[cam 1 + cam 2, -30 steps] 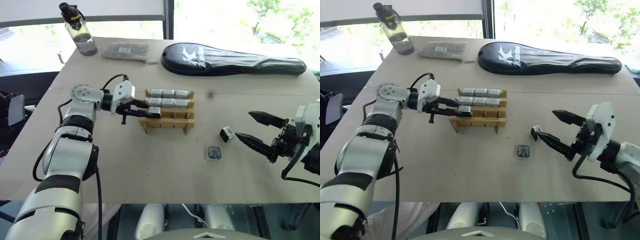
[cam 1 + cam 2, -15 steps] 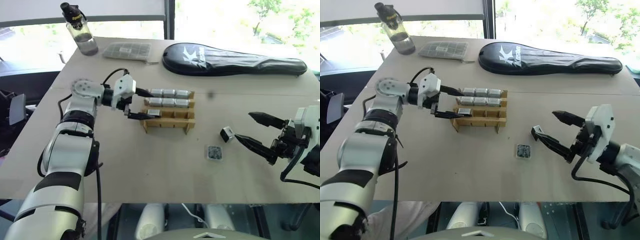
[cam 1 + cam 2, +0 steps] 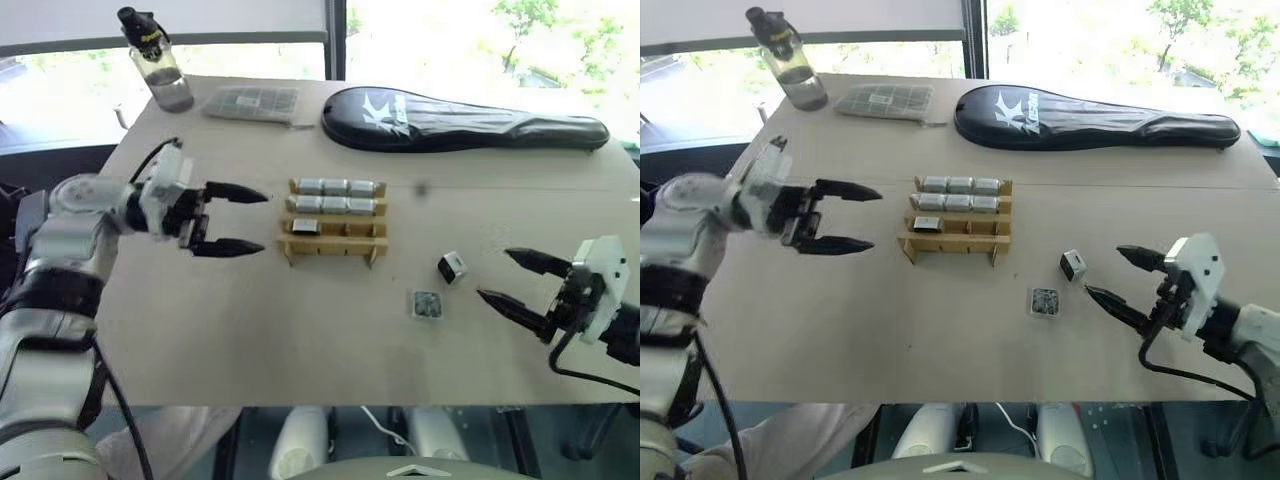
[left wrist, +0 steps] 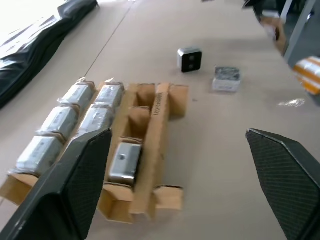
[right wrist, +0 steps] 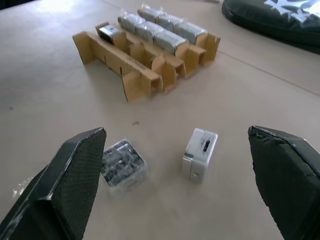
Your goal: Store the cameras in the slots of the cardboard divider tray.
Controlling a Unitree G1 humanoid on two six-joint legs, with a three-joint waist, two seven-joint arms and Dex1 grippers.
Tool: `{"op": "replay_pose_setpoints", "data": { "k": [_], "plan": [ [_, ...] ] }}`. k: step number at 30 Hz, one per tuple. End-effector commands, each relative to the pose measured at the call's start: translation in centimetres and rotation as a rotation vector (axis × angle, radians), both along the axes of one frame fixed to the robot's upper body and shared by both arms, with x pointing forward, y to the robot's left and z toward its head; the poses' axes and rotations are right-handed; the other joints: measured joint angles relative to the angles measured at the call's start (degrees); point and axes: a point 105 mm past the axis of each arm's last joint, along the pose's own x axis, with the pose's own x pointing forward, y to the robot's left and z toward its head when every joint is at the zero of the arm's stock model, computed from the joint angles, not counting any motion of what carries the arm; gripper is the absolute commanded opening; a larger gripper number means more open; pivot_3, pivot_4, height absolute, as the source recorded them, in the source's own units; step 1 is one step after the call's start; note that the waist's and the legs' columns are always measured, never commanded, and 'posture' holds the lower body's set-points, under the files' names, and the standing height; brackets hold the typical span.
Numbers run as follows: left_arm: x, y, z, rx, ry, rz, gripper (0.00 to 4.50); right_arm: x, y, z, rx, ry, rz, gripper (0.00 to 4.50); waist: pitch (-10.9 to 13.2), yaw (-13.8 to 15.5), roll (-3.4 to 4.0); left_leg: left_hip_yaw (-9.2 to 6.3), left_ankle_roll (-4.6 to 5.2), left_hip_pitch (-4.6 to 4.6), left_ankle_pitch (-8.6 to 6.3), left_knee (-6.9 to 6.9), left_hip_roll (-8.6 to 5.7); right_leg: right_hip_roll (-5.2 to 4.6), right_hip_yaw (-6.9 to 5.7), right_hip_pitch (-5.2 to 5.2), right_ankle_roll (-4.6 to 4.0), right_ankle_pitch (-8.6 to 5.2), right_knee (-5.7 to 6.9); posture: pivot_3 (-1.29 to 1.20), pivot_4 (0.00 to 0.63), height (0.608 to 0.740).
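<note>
- Left gripper [image 3: 248, 220] hangs with jaws spread, empty, just left of the cardboard divider tray [image 3: 333, 245]
- Seven cameras [image 3: 335, 186] sit in the tray's slots, with some slots still empty
- Right gripper [image 3: 510, 279] gapes empty beside a loose camera [image 3: 452, 267] and a small clear box of dark bits on the table [image 3: 300, 330]

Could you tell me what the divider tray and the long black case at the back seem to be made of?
The divider tray: tan corrugated cardboard, matte, with raw cut edges and slotted strips. The long black case: probably woven synthetic fabric with a slight sheen, printed white logo; soft, lightly creased surface.
</note>
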Motion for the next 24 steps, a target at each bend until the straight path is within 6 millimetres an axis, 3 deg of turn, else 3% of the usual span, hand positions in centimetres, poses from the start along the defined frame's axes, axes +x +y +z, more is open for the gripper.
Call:
{"op": "replay_pose_setpoints", "data": {
  "k": [1, 4, 8, 14, 24],
  "plan": [
    [-2.6, 0.1, 1.4, -0.075, -0.033, 0.05, 4.44, -0.3, 0.2, -1.1, 0.006, 0.006, -0.038, 4.5, 0.0, 0.0, 0.02, 0.01, -0.02, 0.02, 0.01, -0.03, 0.02, -0.07, 0.06, 0.0, 0.0, 0.0, 0.01, 0.0, 0.15, 0.74],
    [-5.2, -0.5, 0.4, -0.102, 0.021, 0.09, 4.44, -0.3, 0.5, -2.9, -0.026, 0.036, -0.091, 4.5, 0.0, 0.2, 0.02, -0.07, -0.05, 0.03, 0.02, -0.08, 0.02, -0.2, 0.04, 0.04, 0.0, -0.02, -0.01, 0.0, 0.15, 0.74],
    [-7.1, -1.7, -0.4, -0.115, 0.075, 0.1, 4.44, 0.9, 0.4, -3.6, -0.033, 0.026, -0.157, 4.5, 0.0, 0.3, 0.03, 0.0, -0.06, 0.15, 0.02, -0.08, -0.01, -0.22, 0.07, 0.13, -0.14, -0.1, -0.03, 0.0, 0.15, 0.74],
    [-8.3, -3.7, 0.4, -0.169, 0.079, 0.106, 4.44, 1.9, 1.7, -4.4, 0.003, 0.051, -0.207, 4.5, 0.0, 0.2, 0.04, -0.03, -0.14, 0.57, 0.07, -0.12, 0.01, -0.16, 0.1, 0.48, -0.21, -0.18, 0.01, 0.0, 0.15, 0.74],
    [-8.5, -4.2, 0.8, -0.166, 0.082, 0.101, 4.44, 3.4, 4.0, -4.3, 0.093, 0.023, -0.294, 4.5, 0.0, 0.1, 0.09, 0.09, -0.24, 0.56, 0.13, -0.26, 0.0, -0.04, 0.06, 0.43, -0.25, -0.16, -0.05, 0.0, 0.15, 0.74]
  ]
}}
